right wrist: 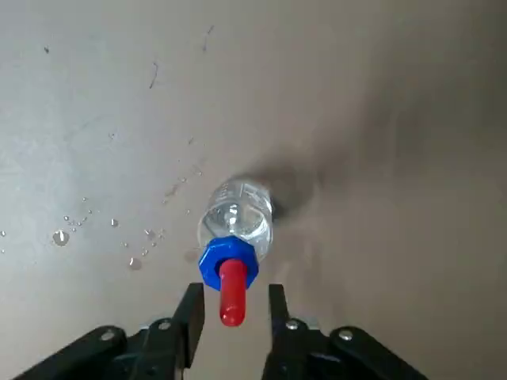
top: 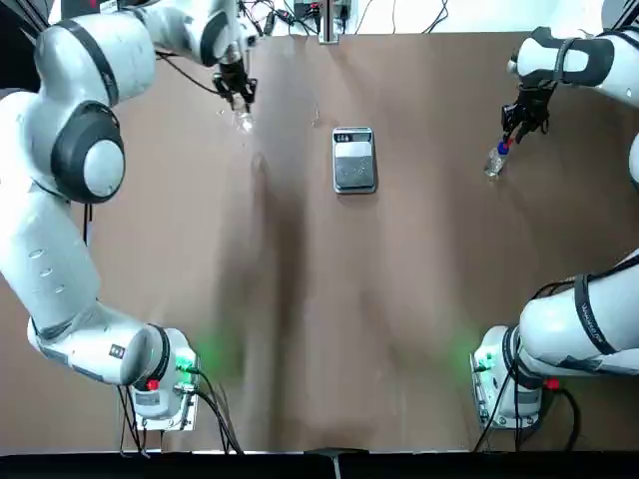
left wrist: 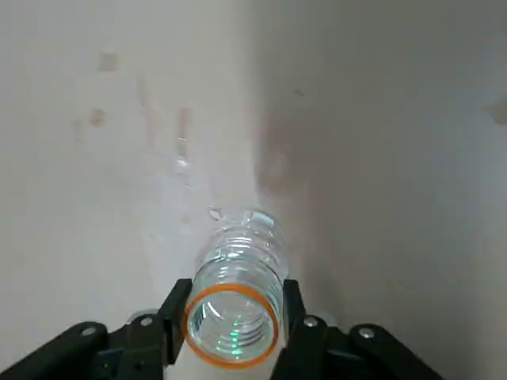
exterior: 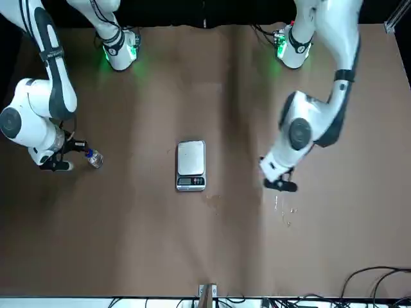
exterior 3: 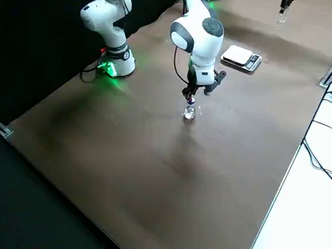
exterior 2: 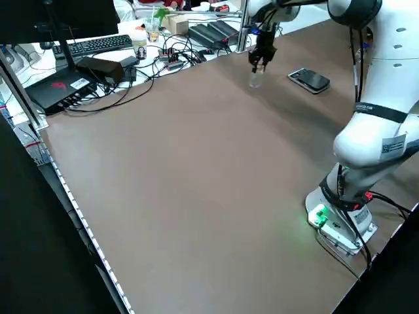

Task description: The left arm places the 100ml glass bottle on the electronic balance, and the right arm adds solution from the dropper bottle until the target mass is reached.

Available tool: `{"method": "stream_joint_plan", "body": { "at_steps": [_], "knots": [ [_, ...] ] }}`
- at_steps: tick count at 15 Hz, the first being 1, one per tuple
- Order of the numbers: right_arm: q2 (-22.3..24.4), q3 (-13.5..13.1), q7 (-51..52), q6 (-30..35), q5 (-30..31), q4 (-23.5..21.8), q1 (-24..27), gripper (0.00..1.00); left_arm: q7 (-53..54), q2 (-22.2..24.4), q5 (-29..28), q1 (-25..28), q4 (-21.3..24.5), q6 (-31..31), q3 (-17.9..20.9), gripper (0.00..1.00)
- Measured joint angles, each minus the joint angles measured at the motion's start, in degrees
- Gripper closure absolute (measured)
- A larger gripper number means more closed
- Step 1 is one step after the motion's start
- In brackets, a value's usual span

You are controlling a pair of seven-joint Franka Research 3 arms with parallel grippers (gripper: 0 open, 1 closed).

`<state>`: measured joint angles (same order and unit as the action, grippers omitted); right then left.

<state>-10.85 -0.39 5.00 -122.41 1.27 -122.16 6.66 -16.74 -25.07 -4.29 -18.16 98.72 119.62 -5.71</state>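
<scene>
Top view: elec. balance sits on the bench btwn the two arms, pretty much midway across, nothing on its plate afaict. Display strip is on the edge away from the arm bases.

My L gripper is off to the left of the balance, near the far edge of the bench. L wrist view has its jaws closed on the 100ml glass bottle, one finger on each side of the neck, w/ the orange-ringed mouth facing the cam. Bottle's well apart from the balance. Can't tell from here if its base touches the bench tbh.

R gripper is over on the right side, also well apart from the balance. Jaws are open: R wrist view has a gap on both sides of the red top of the dropper bottle, fingers not touching it. Blue collar's up by the fingertips, clear body below, w/ a dark shadow right beside it. Looks upright in the R side view.

Some droplets on the bench near the dropper bottle too, plus wet-looking streaks near the glass one. L side view also gets a monitor, keyboard and a mess of cables past the bench edge, fwiw.
</scene>
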Motion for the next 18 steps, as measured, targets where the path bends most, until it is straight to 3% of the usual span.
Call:
{"method": "stream_joint_plan", "body": {
  "at_steps": [4,10,12,17,18],
  "knots": [
    [-0.49,0.01,0.0,-0.7,0.0,-0.01,0.0,0.61,-9.12,-5.76,0.0,-9.1,-9.44,-5.22,0.16,0.49],
    [-1.23,0.1,0.0,-1.5,0.0,-0.01,0.0,0.65,-22.25,-11.64,0.0,-17.95,-16.75,-5.51,0.27,0.49],
    [-1.28,0.11,0.0,-1.5,0.0,-0.01,0.0,0.76,-25.39,-12.93,0.0,-19.83,-18.48,-5.53,0.25,0.49],
    [-1.28,0.27,0.01,-1.53,0.0,0.01,-0.02,0.8,-31.17,-15.64,0.0,-23.74,-23.42,-5.56,0.23,0.49],
    [-1.28,0.29,0.01,-1.53,0.0,0.04,-0.02,0.87,-32.1,-16.55,0.0,-24.48,-24.86,-5.55,0.22,0.49]
  ]
}}
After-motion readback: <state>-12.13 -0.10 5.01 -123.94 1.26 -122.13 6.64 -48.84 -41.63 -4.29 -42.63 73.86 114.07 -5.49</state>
